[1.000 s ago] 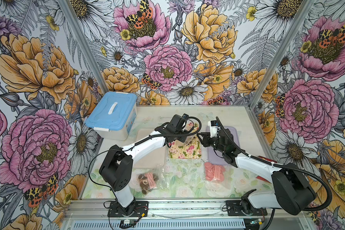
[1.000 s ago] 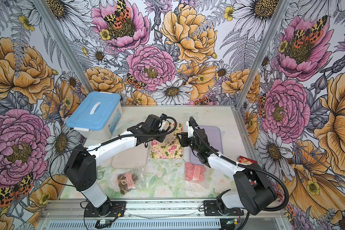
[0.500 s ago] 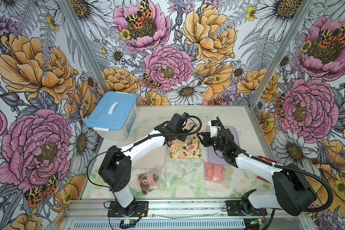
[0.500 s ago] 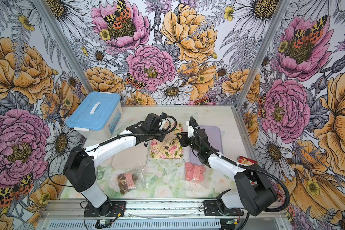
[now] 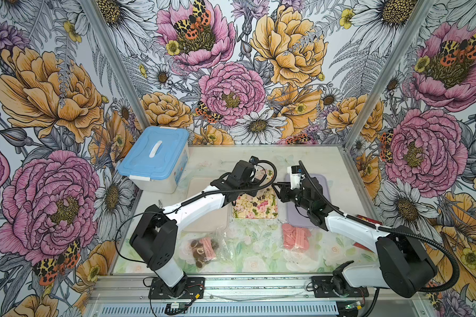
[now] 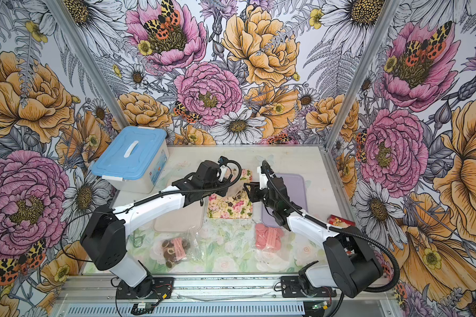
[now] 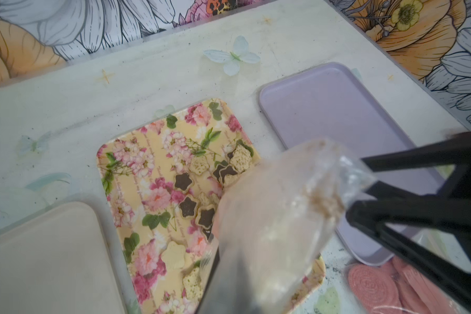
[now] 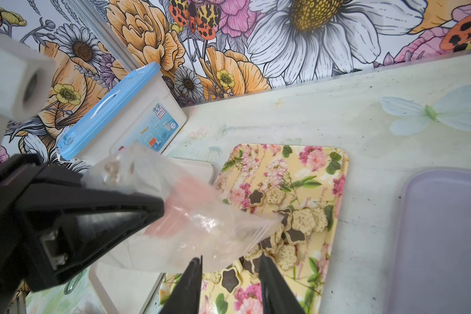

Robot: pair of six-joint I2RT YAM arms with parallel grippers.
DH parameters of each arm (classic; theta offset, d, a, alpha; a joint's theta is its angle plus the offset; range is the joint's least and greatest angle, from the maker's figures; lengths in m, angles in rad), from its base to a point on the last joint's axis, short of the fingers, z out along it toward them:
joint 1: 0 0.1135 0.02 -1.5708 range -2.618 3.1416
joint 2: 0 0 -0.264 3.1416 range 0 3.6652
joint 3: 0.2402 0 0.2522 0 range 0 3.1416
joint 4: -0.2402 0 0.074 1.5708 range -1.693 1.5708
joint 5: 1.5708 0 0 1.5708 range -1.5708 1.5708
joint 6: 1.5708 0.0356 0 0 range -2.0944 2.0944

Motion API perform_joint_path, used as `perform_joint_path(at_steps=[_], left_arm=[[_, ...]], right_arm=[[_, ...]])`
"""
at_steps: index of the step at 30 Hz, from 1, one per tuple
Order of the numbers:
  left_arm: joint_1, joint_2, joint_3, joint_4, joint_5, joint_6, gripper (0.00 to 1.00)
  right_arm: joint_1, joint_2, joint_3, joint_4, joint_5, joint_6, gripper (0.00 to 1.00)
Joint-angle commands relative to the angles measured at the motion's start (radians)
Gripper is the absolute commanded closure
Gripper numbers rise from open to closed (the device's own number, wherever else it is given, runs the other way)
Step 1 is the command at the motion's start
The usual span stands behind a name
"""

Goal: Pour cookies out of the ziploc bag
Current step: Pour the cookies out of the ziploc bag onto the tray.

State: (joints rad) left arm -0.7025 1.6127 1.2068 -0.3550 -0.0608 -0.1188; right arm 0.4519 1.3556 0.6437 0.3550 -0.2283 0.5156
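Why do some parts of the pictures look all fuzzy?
In the left wrist view the plastic bag sits too close to the camera, so it blurs, while the star cookies stay sharp. In the right wrist view the near left gripper looks soft too. Both top views are sharp all over.

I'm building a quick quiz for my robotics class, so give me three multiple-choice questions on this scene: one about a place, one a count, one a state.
1. Where do the star cookies lie? A) beige tray B) floral tray C) lilac tray
2. How many filled bags lie on the table? A) one B) two C) four
3. What is the left gripper doing? A) open, holding nothing B) shut on the clear ziploc bag C) resting on the blue lid

Answers: B, the stars sit on the flower-printed tray; B, a bag of brown and pink cookies and a bag of pink discs; B, it pinches the bag above the tray.
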Motion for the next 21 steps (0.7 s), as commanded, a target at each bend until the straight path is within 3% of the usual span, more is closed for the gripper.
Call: perform_joint_path(at_steps=[1, 2, 4, 7, 11, 15, 21], left_arm=[[0.016, 0.060, 0.150, -0.147, -0.085, 0.026, 1.00], [0.000, 0.031, 0.119, -0.121, -0.080, 0.030, 1.00], [-0.006, -0.080, -0.043, 0.109, -0.041, -0.004, 1.00], [0.033, -0.052, 0.031, -0.030, -0.010, 0.006, 1.00], [-0.048, -0.193, -0.088, 0.039, -0.022, 0.008, 1.00], [-0.203, -0.294, -0.135, -0.063, -0.244, 0.027, 1.00], [-0.369, -0.484, -0.332, -0.131, -0.478, -0.093, 1.00]], right_arm=[[-0.004, -0.013, 0.002, 0.004, 0.005, -0.006, 0.62], [-0.004, -0.013, 0.001, 0.005, 0.003, -0.006, 0.62], [-0.004, -0.009, 0.006, 0.002, 0.001, -0.008, 0.62], [-0.004, -0.012, 0.002, -0.002, 0.005, -0.008, 0.62], [-0.004, -0.018, 0.004, -0.005, 0.004, -0.009, 0.62], [-0.004, -0.035, 0.003, -0.018, 0.003, 0.005, 0.62], [-0.007, -0.077, 0.012, -0.125, 0.062, 0.023, 0.62]])
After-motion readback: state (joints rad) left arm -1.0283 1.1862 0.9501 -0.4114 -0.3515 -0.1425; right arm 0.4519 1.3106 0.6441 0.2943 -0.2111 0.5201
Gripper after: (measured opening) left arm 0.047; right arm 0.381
